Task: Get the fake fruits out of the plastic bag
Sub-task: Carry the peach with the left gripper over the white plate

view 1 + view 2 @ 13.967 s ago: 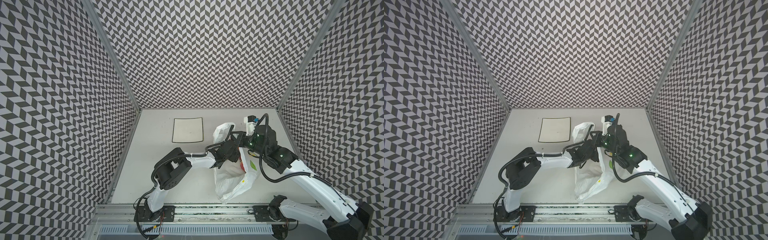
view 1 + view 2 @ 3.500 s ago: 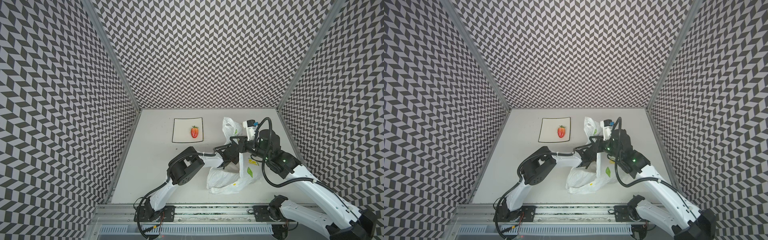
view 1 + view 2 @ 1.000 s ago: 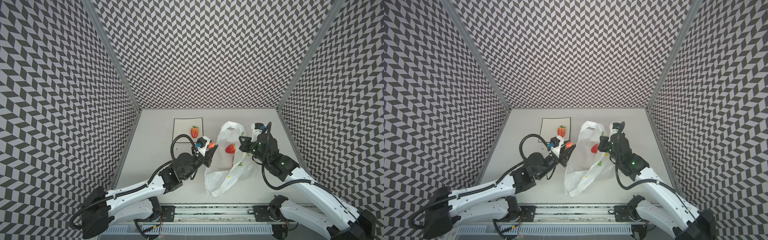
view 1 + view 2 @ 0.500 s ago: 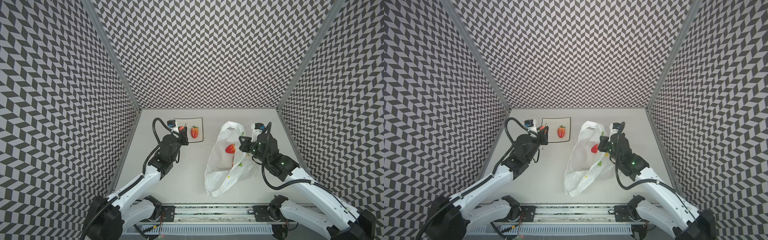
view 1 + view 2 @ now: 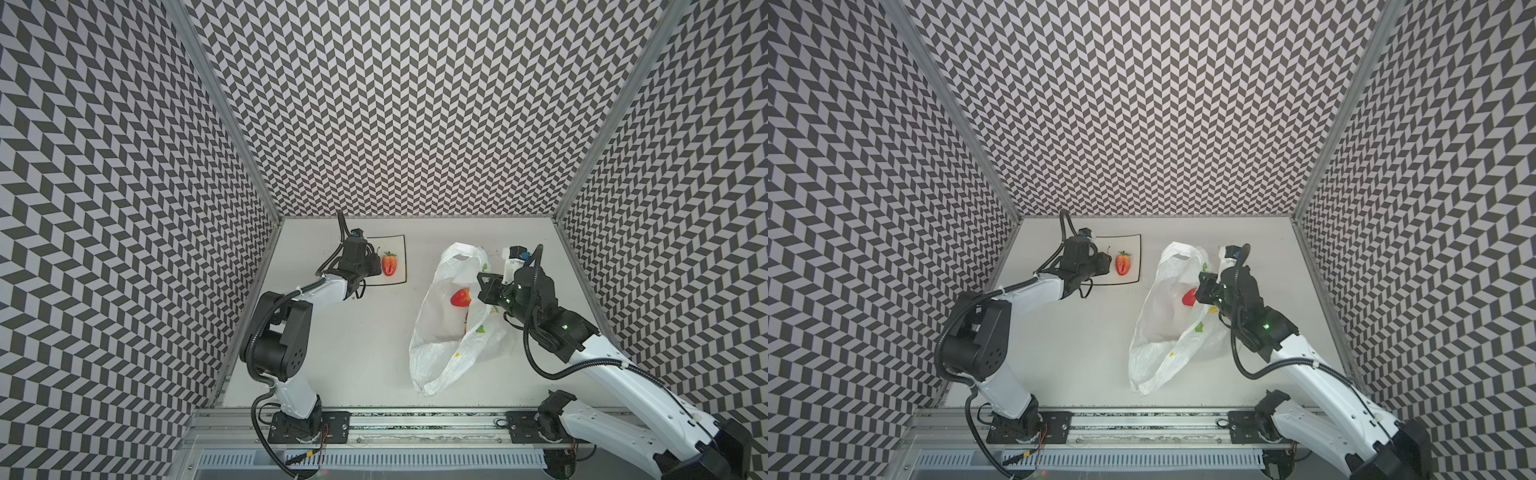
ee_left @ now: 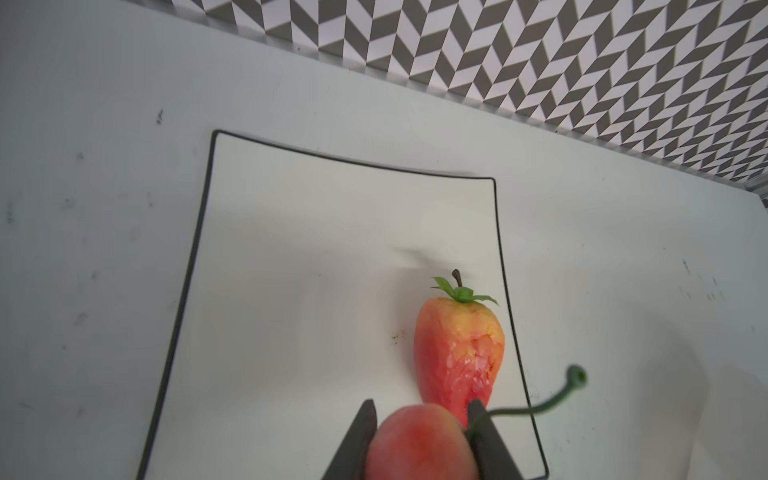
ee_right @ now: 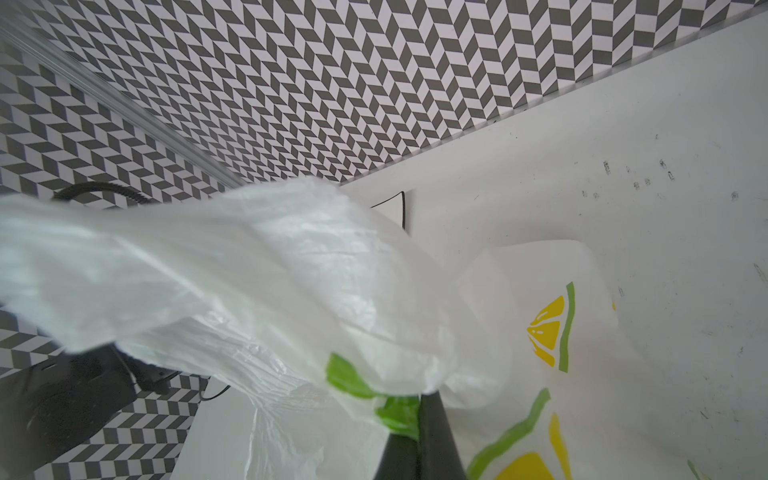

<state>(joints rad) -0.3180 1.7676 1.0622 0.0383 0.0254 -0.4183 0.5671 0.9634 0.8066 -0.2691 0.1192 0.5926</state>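
- In both top views the left gripper (image 5: 376,264) (image 5: 1106,264) is seen left of centre, over the left half of the plate (image 5: 395,242) (image 5: 1128,240).
- In the left wrist view a narrow gap is kept between the jaws of the left gripper (image 6: 420,409), and it is filled by a pinkish-red cherry (image 6: 419,449) clamped between the two dark fingers (image 6: 360,436).
- The cherry's thin green stem is curled out past one finger.
- Whether the cherry touches the plate cannot be told.
- A strawberry (image 5: 389,264) (image 5: 1122,263) (image 6: 459,353) is laid flat on the plate near its right rim, just beside the held cherry, with its green cap turned toward the back wall.
- The plastic bag (image 5: 440,332) (image 5: 1163,332) (image 7: 249,270) is spread on the table (image 5: 353,332) right of centre, well apart from the plate, with its mouth raised toward the back.
- A second strawberry (image 5: 460,297) (image 5: 1190,297) is seen inside the open mouth of the bag, just left of the right gripper (image 5: 483,286) (image 5: 1202,291).
- In the right wrist view the jaws of the right gripper (image 7: 415,399) are pressed together on a fold of the bag's rim, where a green printed mark is caught.
- Yellow and green printed marks are shown on the bag's side.
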